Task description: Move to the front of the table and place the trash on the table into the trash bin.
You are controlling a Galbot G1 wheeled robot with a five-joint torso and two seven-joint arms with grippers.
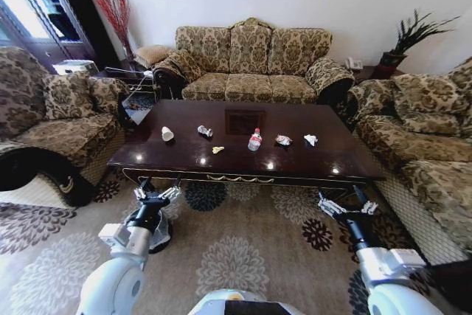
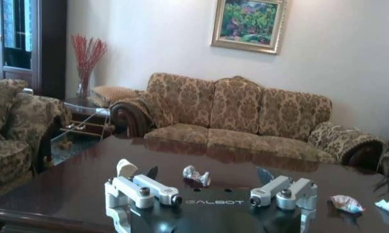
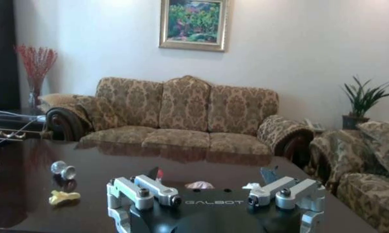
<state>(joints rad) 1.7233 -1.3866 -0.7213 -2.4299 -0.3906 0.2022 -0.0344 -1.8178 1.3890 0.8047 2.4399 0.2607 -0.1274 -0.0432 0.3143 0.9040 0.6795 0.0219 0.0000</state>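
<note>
Head downward, wrists level, table (image 1: 243, 154) shared

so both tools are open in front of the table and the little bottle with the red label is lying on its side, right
Not quite. In the head view the bottle stands upright on the table, not on its side. The rest holds: the left tool and the right tool are both open, short of the table's near edge.

Trash (image 1: 255, 139) on dark table (image 1: 184, 160)

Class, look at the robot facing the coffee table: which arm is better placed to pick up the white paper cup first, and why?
Probably the left. The white paper cup lies toward the table's left end, nearly ahead of the open left gripper; the right gripper hangs open by the opposite end.
</note>
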